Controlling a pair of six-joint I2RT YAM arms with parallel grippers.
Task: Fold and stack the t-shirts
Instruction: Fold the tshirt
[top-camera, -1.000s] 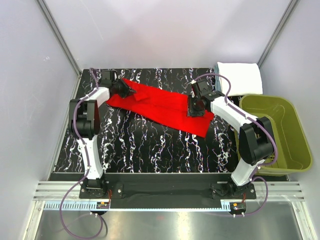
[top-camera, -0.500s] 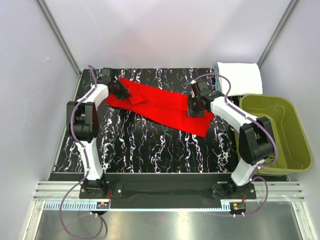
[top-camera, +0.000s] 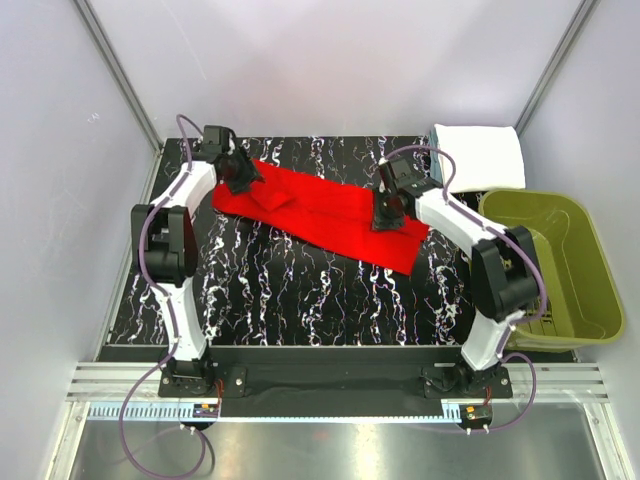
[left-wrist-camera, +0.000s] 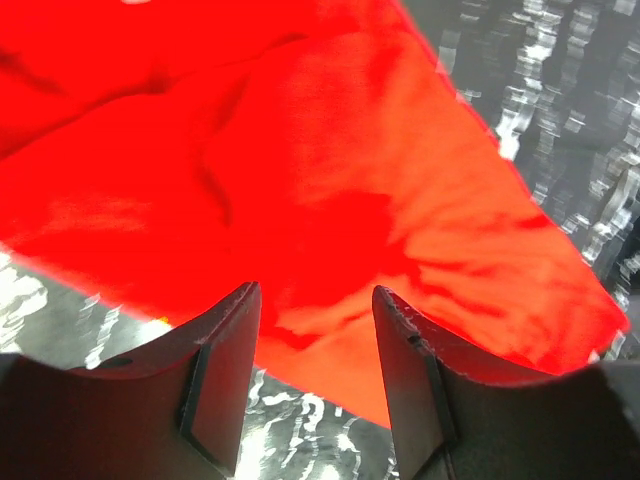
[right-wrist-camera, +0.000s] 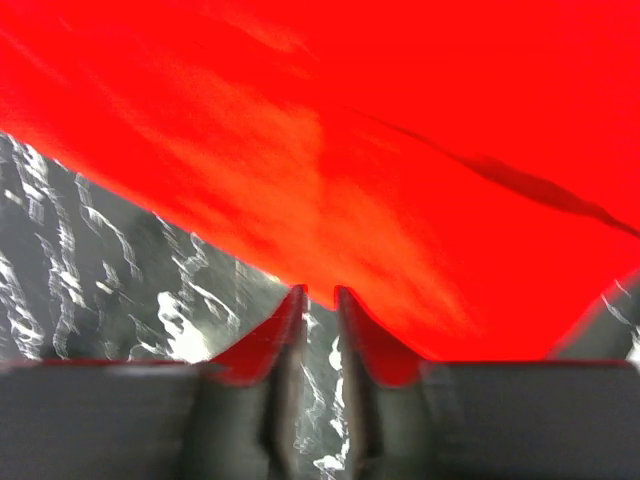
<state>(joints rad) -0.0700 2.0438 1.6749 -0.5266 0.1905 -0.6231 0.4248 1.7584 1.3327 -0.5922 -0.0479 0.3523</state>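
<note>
1. The left tool is at the rear left of the black marbled tabletop, over the left end of the red t-shirt. Its fingers stand wide apart and clamp nothing. Red cloth shows in the gap between them.
2. The red t-shirt lies as a long band, slanting from the rear left towards the middle right. A small raised fold sits near its left end.
3. The right tool is at the shirt's right end. Its fingers are drawn together to a thin slit, their tips holding nothing above the table.
4. A white t-shirt, folded into a rectangle, lies at the rear right corner.
5. An olive-green basket stands just beside the tabletop's right edge.
</note>
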